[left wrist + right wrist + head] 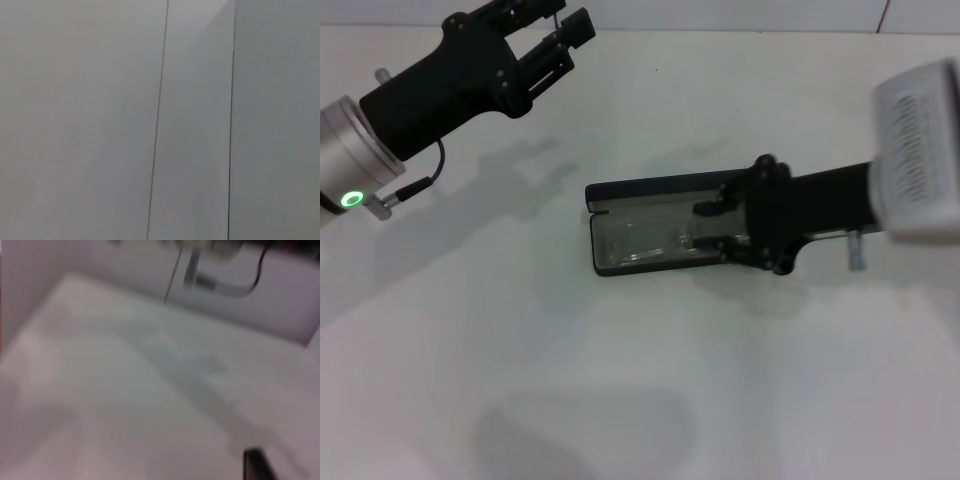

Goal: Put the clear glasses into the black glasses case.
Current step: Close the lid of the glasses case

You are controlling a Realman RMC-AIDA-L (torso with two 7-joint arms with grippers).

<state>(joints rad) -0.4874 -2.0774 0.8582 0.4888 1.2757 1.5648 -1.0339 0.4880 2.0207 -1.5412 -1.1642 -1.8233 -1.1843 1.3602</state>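
Observation:
The black glasses case (650, 190) lies open in the middle of the white table, its lid folded back on the far side. The clear glasses (645, 243) rest inside its grey tray and are faint against the lining. My right gripper (710, 227) reaches in from the right, over the case's right end, at the glasses' right part. My left gripper (558, 28) hangs open and empty above the far left of the table, well away from the case. The left wrist view shows only a pale wall.
The white table (620, 400) stretches around the case on all sides. A pale wall (100, 120) with vertical seams rises behind the table's far edge. A dark corner (256, 466) shows at the bottom edge of the blurred right wrist view.

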